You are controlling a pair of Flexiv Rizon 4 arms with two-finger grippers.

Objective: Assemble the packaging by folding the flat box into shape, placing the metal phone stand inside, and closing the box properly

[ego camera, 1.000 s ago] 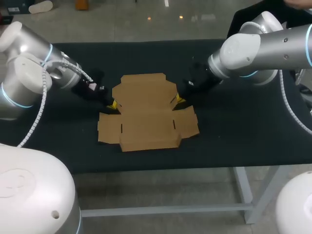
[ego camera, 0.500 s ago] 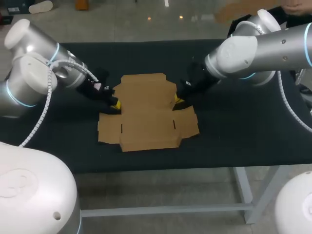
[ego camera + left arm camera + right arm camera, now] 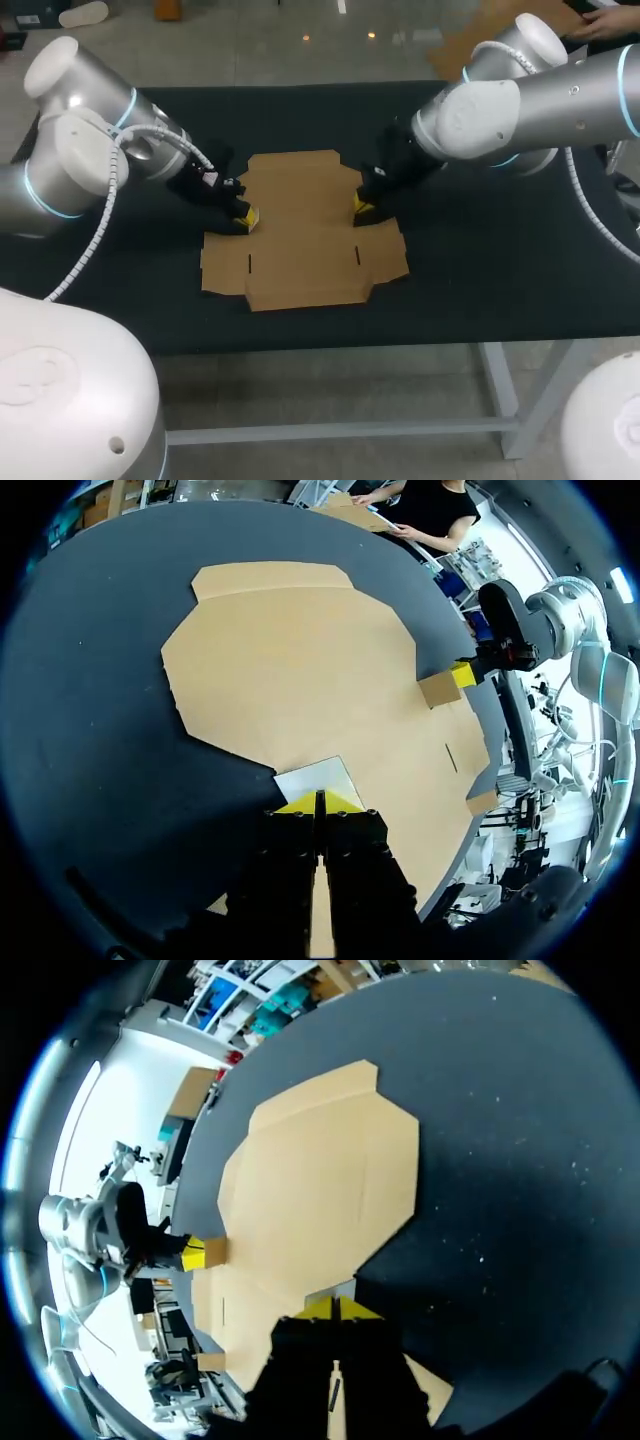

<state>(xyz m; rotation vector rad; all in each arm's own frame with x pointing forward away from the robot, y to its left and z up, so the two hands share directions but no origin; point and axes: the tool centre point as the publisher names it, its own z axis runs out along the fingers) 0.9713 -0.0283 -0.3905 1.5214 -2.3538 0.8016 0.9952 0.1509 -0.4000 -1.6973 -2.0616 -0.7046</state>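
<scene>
Head view: the flat box point(image 3: 300, 240) is seen lying unfolded about the middle of the table point(image 3: 500, 290), well away from its edges. The left gripper point(image 3: 245, 217) is set at its left side and the right gripper point(image 3: 361, 207) at its right. Both pairs of fingers are pressed together, each seemingly pinched on a small side tab, the left tab point(image 3: 315, 780) and the right tab point(image 3: 439, 688), both slightly raised. Only a narrow bite of thin card is held, so a tab could be pulled free or torn if too much force is used. If the tabs are lifted unevenly, the sheet could be dragged askew and creased off its scored lines. No metal phone stand is seen.
</scene>
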